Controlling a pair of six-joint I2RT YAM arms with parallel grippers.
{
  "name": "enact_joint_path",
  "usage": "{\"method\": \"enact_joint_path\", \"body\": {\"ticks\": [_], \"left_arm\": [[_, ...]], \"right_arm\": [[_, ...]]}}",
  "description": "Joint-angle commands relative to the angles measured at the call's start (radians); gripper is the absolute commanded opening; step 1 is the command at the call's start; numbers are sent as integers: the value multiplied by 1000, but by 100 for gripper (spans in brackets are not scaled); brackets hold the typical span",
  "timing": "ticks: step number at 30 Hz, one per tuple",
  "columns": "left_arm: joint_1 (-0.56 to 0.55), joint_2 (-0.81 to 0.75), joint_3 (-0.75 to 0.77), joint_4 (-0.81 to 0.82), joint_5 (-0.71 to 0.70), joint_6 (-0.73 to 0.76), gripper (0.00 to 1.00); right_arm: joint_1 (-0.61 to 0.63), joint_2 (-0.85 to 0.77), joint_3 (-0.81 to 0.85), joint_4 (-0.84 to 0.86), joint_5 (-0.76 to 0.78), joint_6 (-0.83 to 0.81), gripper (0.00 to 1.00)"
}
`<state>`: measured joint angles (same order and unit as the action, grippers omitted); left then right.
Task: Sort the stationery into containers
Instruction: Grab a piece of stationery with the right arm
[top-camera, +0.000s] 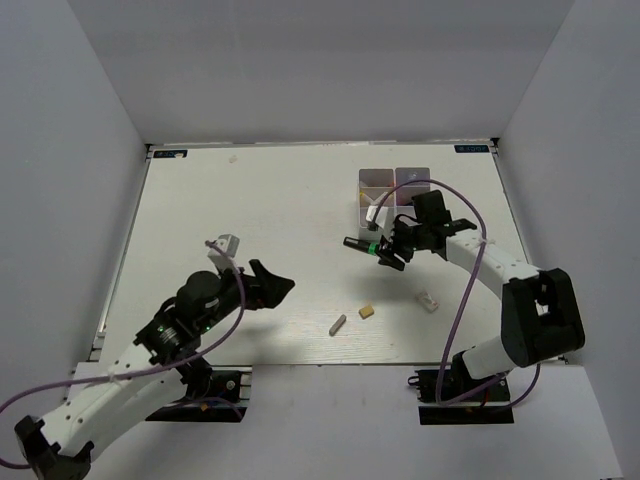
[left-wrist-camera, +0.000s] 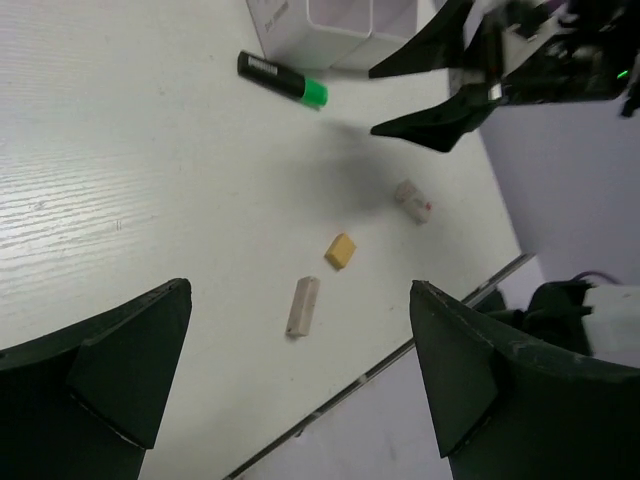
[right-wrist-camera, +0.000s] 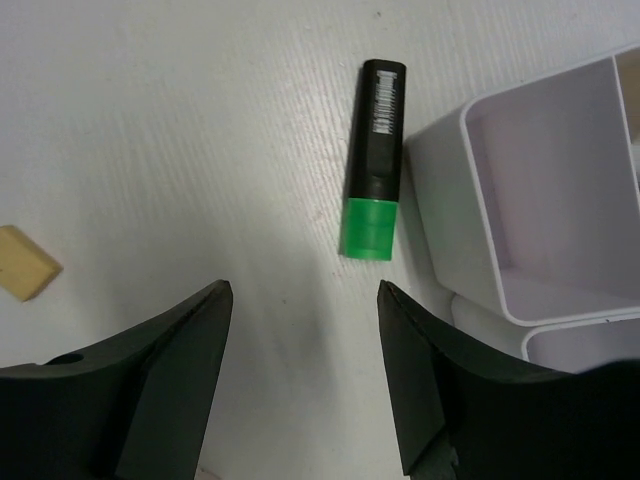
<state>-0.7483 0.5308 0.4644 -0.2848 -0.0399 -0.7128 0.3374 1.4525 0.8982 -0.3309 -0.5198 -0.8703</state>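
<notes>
The left gripper (left-wrist-camera: 300, 292) stood spread wide and held nothing, its fingers (left-wrist-camera: 110, 370) filling the lower corners of its wrist view above the table (left-wrist-camera: 120, 180). The right gripper (right-wrist-camera: 305, 290) was parted too and empty, sitting low in its frame, clear of the marker (right-wrist-camera: 375, 160). The left wrist view showed the pale stick (left-wrist-camera: 302, 306) at lower centre and the white eraser (left-wrist-camera: 412, 198) right of centre. The right wrist view missed both and caught only the tan eraser (right-wrist-camera: 25, 262) at its left edge. The marker, black with a green end and a barcode label, lay flat at upper centre, just beside the white box (right-wrist-camera: 530, 200).
</notes>
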Motion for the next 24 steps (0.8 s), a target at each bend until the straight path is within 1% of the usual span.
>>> {"method": "enact_joint_path", "body": {"ticks": [1,3,6,14,20,21,24], "left_arm": [[1,-89,-6,-102,-83,-114,100],[1,-89,6,-155,-83,-123,100],[1,-77,6,-180,-71,-123,100],[1,-17,16,-149,-49,-123,100],[1,-17,16,-149,-49,-123,100],[1,-17,16,-149,-49,-123,100],[1,-17,16,-149,-49,-123,100]], "right_arm": [[26,43,65,55,86,39,66],[38,58,80,50,109,62,65],[72,101,116,27,142,80,65],[127,154,128,50,225,113,65],[149,187,126,98,305,154,65],[149,201,142,99,340,174,65],[160,221,153,116,360,192,65]]}}
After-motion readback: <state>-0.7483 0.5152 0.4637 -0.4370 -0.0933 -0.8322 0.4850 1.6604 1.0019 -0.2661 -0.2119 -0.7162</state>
